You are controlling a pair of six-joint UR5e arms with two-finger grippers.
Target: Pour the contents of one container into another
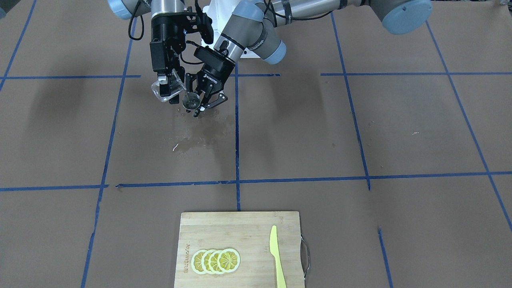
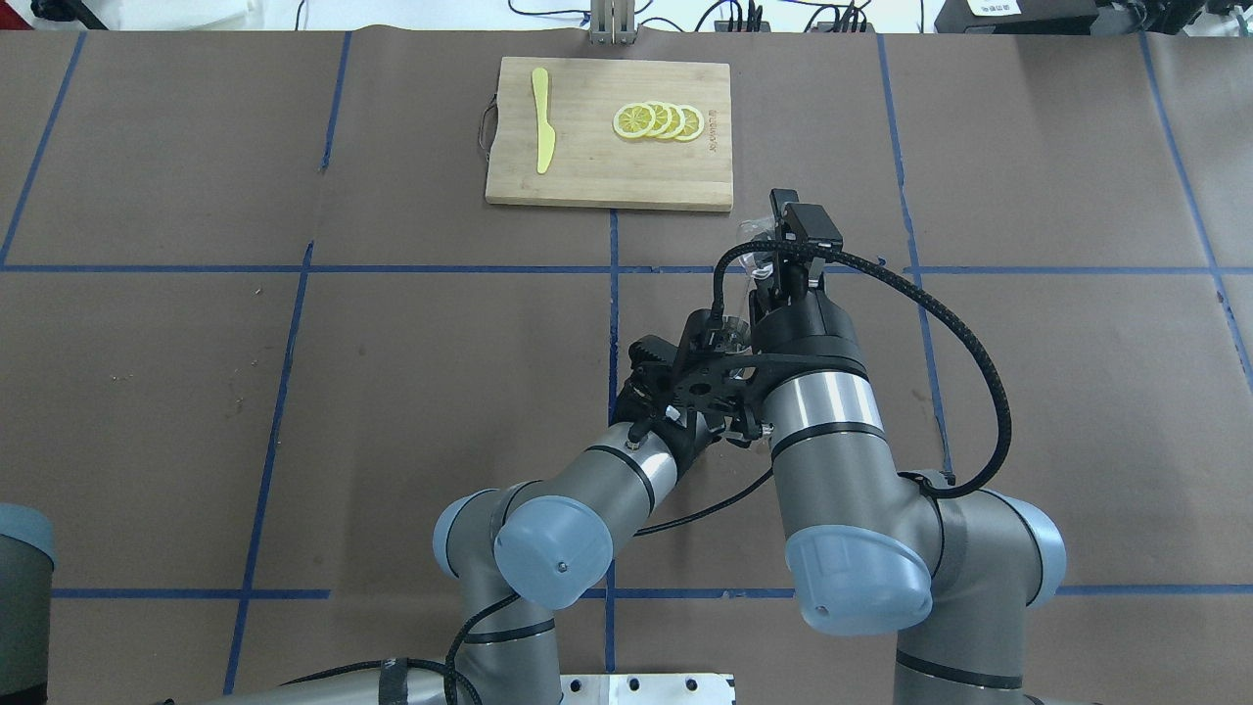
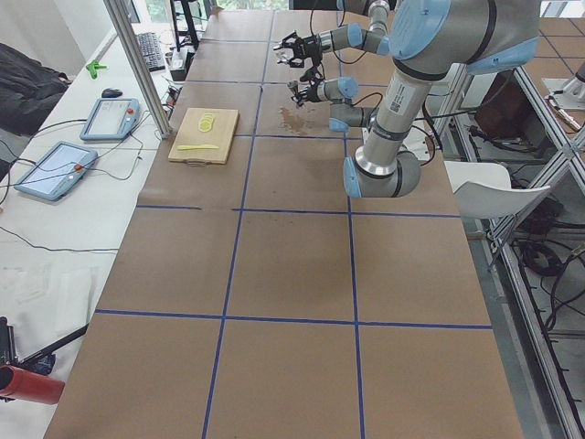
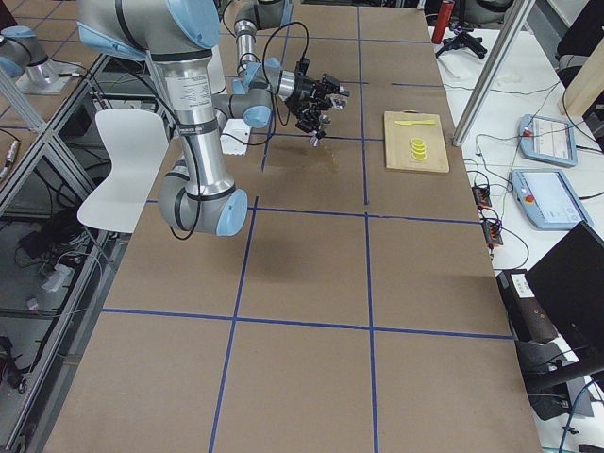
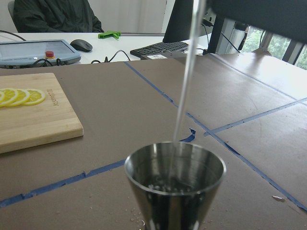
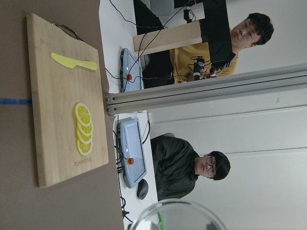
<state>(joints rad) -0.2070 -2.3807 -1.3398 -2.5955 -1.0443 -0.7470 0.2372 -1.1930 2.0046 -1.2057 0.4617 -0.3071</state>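
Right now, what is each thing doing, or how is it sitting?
glass cup: tipped, pouring, gripped in the right arm's jaws.
jigger: upright, catching the stream, gripped in the left arm's jaws.
stream: falling into the jigger.
wet patch: spread out below the jigger.
lemon slices: overlapping in a row on the cutting board.
knife: lying flat on the board.

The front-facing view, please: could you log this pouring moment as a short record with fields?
right claw: shut on glass cup, cup tilted
left claw: shut on jigger
stream: running down into the jigger
table: wet patch near the jigger
cutting board: lemon slices and yellow knife on it
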